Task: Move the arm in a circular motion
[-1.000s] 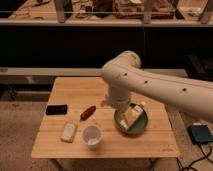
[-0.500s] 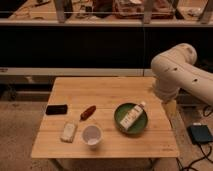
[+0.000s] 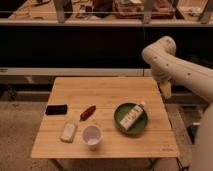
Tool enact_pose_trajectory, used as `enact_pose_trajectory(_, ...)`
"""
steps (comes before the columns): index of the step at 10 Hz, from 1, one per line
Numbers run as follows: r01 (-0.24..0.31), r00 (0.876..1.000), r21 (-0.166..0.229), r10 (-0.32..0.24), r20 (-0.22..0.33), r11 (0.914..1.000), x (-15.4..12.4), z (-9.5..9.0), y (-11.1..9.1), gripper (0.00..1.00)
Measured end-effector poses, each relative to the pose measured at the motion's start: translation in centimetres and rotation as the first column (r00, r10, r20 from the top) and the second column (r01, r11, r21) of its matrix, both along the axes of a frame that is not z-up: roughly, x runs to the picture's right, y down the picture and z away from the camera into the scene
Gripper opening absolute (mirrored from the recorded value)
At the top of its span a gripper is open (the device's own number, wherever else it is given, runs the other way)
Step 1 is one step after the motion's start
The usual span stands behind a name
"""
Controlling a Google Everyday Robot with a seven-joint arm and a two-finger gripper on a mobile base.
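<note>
So the arm (image 3: 160, 52) has swung right off the table (image 3: 107, 92) since a second ago, when it sat over the green bowl (image 3: 120, 113). Now it reaches in from the right, gripper (image 3: 165, 90) hanging just past the table's far right edge. My worry: if the circle dips coming back round, it could clip that edge or knock the bottle (image 3: 132, 115) lying in the bowl. The gripper's touching nothing I can see, and I honestly can't tell how far open it is.
</note>
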State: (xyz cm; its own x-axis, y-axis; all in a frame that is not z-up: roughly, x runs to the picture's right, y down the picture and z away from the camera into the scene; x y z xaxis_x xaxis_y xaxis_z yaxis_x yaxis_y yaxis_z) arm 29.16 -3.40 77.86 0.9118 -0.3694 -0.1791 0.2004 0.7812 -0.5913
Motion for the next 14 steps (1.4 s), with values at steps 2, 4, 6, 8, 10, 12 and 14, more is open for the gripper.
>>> enact_pose_trajectory(2,0.044,0.998,0.014,-0.045,0.05,0.9989,-4.8,3.6,-3.8,0.8)
enact_pose_trajectory(4,0.085,0.988,0.036,-0.089,0.124,0.9958,-10.0,6.2,-7.1,0.8)
enact_pose_trajectory(6,0.144,0.959,0.044,-0.151,0.239,0.9886,-17.1,8.8,-9.1,0.8)
enact_pose_trajectory(8,0.187,0.92,0.04,-0.189,0.343,0.9816,-22.8,10.3,-9.0,0.8)
enact_pose_trajectory(10,0.244,0.83,0.045,-0.233,0.506,0.9687,-30.9,10.5,-7.7,0.8)
enact_pose_trajectory(12,0.322,0.722,0.09,-0.306,0.621,0.9426,-36.4,7.9,-6.8,0.8)
enact_pose_trajectory(14,0.432,0.594,0.154,-0.409,0.693,0.8887,-40.0,2.8,-5.2,0.8)
